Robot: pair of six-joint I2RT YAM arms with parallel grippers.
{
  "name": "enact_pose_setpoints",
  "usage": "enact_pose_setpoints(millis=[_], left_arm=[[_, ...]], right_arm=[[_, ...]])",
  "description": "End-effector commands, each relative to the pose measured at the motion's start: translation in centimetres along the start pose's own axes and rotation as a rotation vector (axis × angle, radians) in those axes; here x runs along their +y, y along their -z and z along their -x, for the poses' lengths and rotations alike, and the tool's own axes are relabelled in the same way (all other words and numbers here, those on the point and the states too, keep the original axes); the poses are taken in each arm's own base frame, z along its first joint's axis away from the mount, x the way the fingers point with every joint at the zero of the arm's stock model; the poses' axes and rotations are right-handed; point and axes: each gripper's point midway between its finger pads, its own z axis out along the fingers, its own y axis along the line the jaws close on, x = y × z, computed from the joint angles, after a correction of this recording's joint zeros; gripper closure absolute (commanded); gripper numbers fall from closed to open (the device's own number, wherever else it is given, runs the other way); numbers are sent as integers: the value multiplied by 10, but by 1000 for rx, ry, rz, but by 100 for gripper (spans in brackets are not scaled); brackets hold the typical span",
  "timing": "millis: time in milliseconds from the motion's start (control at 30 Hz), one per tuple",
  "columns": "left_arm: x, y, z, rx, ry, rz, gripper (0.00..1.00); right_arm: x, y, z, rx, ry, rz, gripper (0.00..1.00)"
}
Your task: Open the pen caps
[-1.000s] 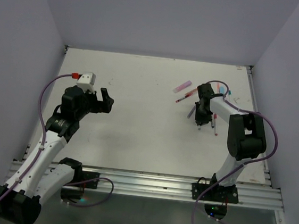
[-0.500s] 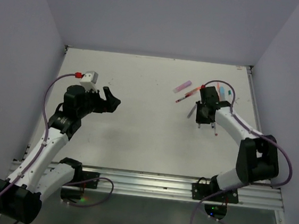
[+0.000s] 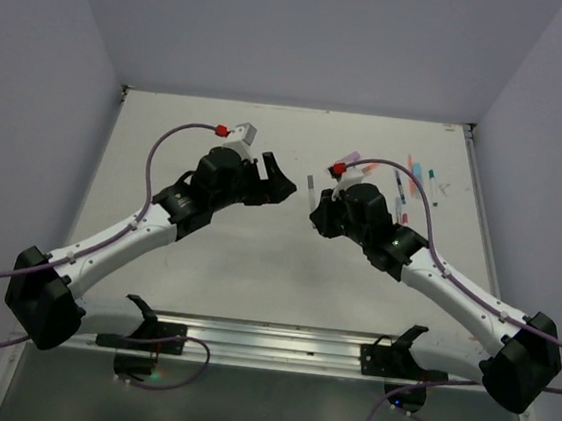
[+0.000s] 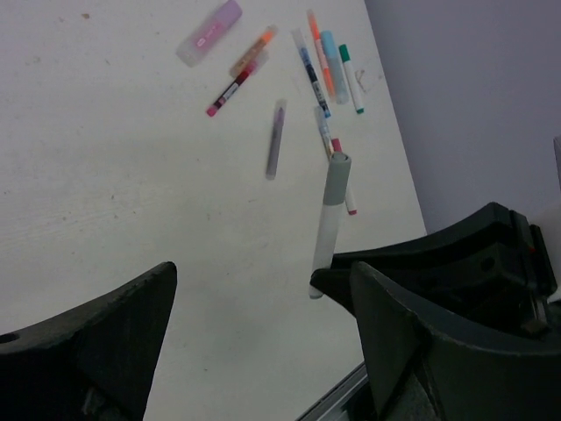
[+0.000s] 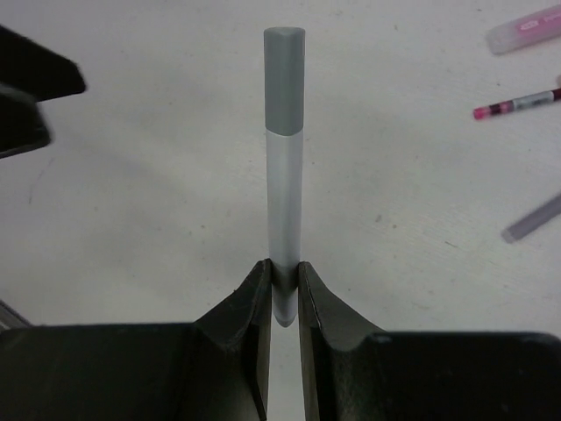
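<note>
Both arms have swung to the middle, so now the right gripper (image 5: 280, 285) pinches the white pen (image 5: 283, 202) up high, grey cap (image 5: 284, 79) still on, facing the left gripper (image 4: 261, 272), whose fingers (image 4: 96, 342) gape wide, ready to pull.

A white tabletop (image 3: 256, 258), faintly scuffed, is boxed by pale lilac walls (image 3: 310, 33); a metal rail (image 3: 278, 336) runs along its near edge.
</note>
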Motion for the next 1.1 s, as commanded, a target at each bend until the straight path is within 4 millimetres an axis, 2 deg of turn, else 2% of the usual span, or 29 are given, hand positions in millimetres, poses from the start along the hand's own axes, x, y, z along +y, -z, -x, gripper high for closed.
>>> enact_pose_setpoints(millis=[0, 33, 67, 133, 233, 400, 633, 733, 767, 833, 933, 967, 1067], left_arm=[[-29, -7, 41, -165, 27, 1, 18], [-34, -14, 34, -150, 10, 3, 19], [-38, -15, 40, -173, -3, 14, 19], [-39, -23, 32, -158, -22, 36, 22], [-38, -27, 32, -176, -39, 62, 26], [-36, -29, 33, -197, -76, 87, 42], [-35, -37, 22, -174, -88, 100, 43], [-37, -39, 20, -173, -91, 97, 51], [-39, -39, 19, -176, -93, 95, 58], [-41, -40, 19, -180, -94, 92, 62], [-43, -39, 19, -186, -98, 91, 76], [-42, -39, 20, -190, -97, 94, 86], [-40, -37, 19, -191, -94, 97, 100]], right_arm=[[30, 5, 26, -111, 2, 94, 100], [38, 5, 23, -102, 24, 111, 100], [41, 5, 23, -104, 33, 119, 100], [51, 7, 22, -105, 53, 139, 100], [57, 7, 21, -97, 80, 154, 100], [63, 7, 21, -92, 100, 170, 100], [68, 7, 19, -88, 114, 188, 100], [69, 6, 18, -87, 115, 193, 100], [69, 6, 17, -84, 116, 196, 100], [70, 5, 15, -84, 118, 202, 100], [72, 4, 13, -84, 119, 208, 100], [72, 4, 13, -85, 121, 210, 100], [72, 4, 9, -76, 121, 220, 100]])
